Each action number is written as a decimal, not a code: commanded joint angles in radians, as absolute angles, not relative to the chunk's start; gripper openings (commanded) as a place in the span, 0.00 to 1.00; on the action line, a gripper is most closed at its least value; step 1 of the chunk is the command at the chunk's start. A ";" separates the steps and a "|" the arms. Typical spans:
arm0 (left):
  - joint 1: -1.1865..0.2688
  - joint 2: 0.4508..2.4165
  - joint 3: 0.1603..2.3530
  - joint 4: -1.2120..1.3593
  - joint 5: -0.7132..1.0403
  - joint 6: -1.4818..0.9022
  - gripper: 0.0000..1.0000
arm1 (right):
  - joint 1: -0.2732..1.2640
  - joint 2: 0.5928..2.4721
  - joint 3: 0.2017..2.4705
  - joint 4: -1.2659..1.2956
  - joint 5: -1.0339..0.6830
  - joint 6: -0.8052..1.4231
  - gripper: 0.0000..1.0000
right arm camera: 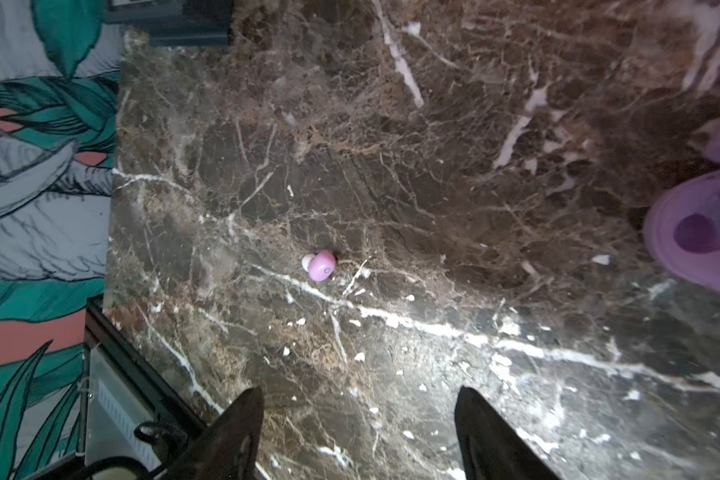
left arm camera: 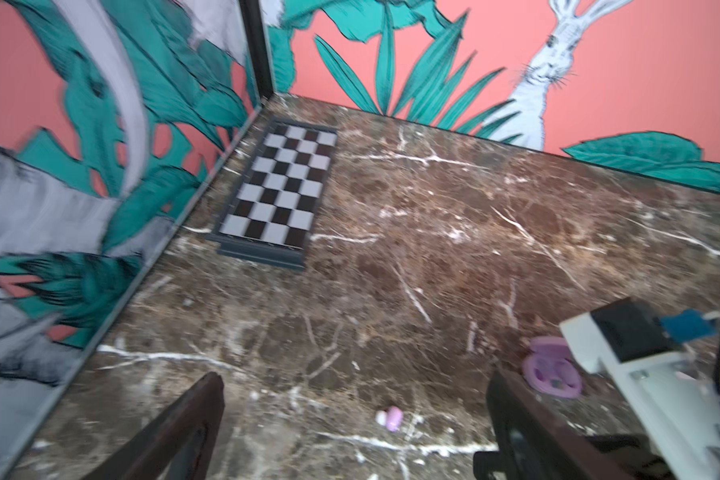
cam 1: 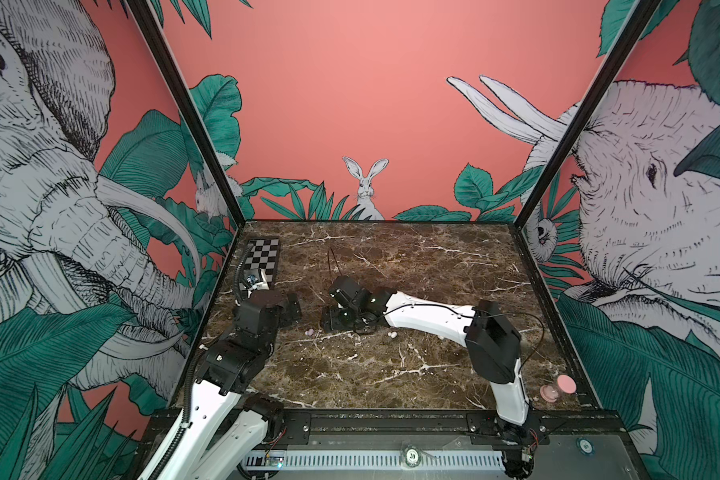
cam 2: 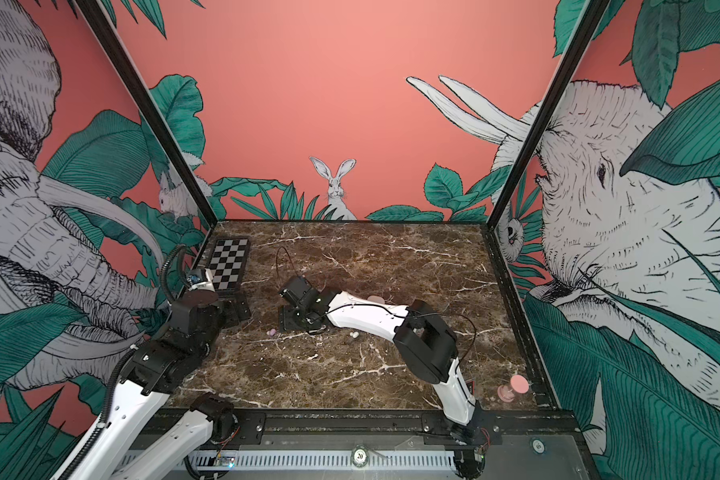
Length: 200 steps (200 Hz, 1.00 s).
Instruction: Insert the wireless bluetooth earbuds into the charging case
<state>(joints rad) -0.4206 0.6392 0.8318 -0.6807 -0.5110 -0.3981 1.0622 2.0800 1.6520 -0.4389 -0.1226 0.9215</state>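
Right wrist view, lilac earbud (right arm camera: 321, 266), well apart from spread right fingers (right arm camera: 230, 436)

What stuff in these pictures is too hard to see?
Purple case: cut off by the right wrist picture's edge; the right arm covers it in both top views.
Its slots: blurred in the left wrist view, so fullness is unclear.
White earbuds: too small in both top views to count.

A robot lab booth: black-framed jungle-print walls (cam 1: 391, 83), a marble-look tabletop (cam 1: 391, 374) and a checkerboard (cam 1: 262, 257).
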 commanded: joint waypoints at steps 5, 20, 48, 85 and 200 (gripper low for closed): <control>-0.412 0.579 0.836 -0.734 -0.620 -0.300 0.99 | 1.079 2.128 1.735 -0.514 -0.071 0.969 0.66; -0.413 0.546 0.802 -0.708 -0.608 -0.279 0.99 | 1.085 2.165 1.785 -0.551 -0.063 0.964 0.65; -0.413 0.528 0.749 -0.687 -0.522 -0.257 0.99 | 1.088 2.237 1.866 -0.584 -0.086 0.952 0.62; -0.413 0.520 0.727 -0.665 -0.459 -0.255 0.99 | 1.098 2.328 1.979 -0.649 -0.118 0.937 0.58; -0.413 0.494 0.715 -0.648 -0.410 -0.250 0.99 | 1.134 2.552 2.327 -0.843 -0.132 0.877 0.50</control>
<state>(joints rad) -0.4179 0.5014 0.7300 -0.6662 -0.4198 -0.2600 1.1290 2.5229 2.2864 -0.7845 -0.1497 0.8967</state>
